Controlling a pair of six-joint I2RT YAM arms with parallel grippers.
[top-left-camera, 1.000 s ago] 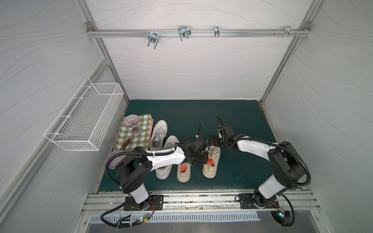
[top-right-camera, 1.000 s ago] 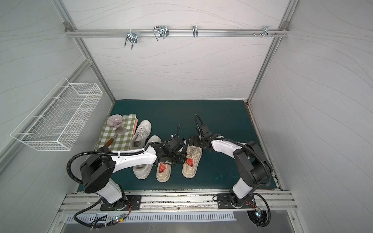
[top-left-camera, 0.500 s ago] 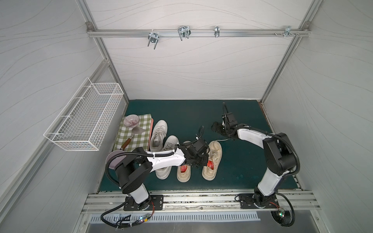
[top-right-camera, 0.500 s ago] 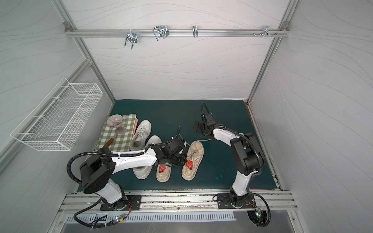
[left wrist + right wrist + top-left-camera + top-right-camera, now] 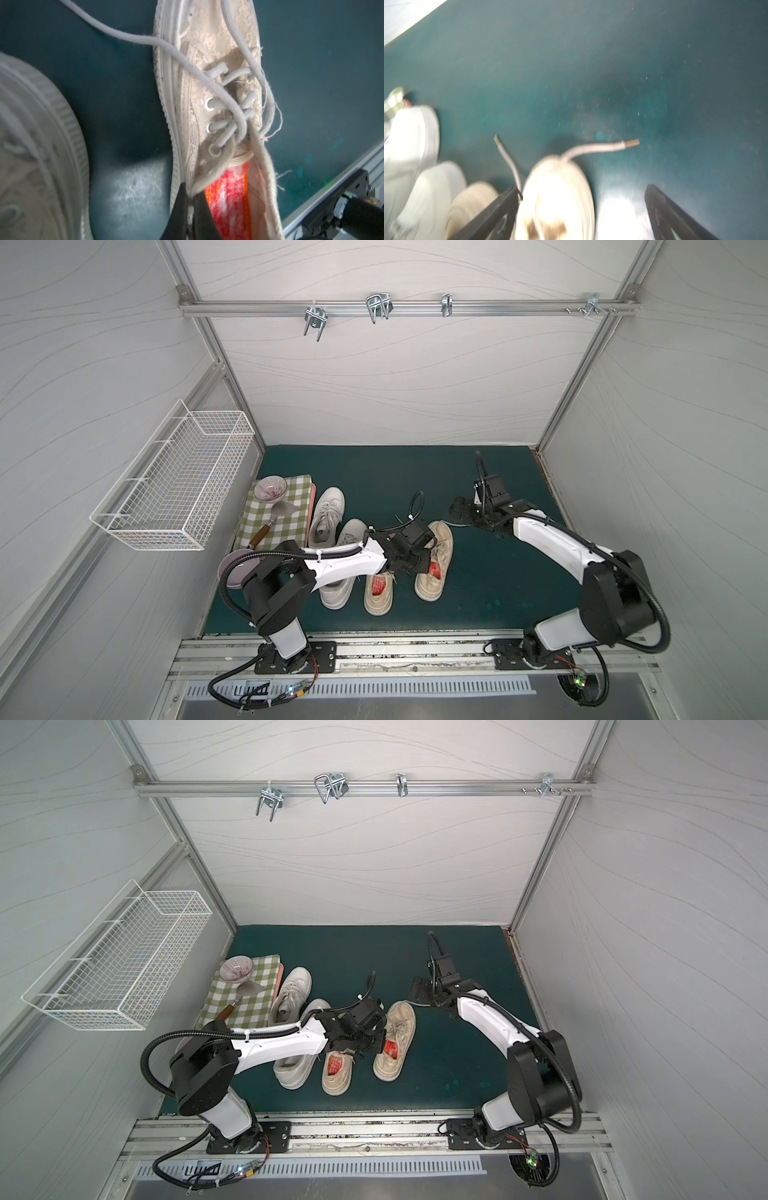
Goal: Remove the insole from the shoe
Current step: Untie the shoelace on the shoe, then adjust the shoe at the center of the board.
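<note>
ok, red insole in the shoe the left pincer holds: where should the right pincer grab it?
Best bet: the insole where it shows red behind the tongue, from above through the shoe opening. Laces cover the front, and the left pincer clamps one collar edge, so enter along the free edge.

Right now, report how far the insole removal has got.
Done: the laces hang loose, and the left gripper is shut on the collar edge of the beige shoe. In hand: bracing that shoe; the right gripper is open over its toe, empty. Left: the red insole lies inside; grip and pull it out.
</note>
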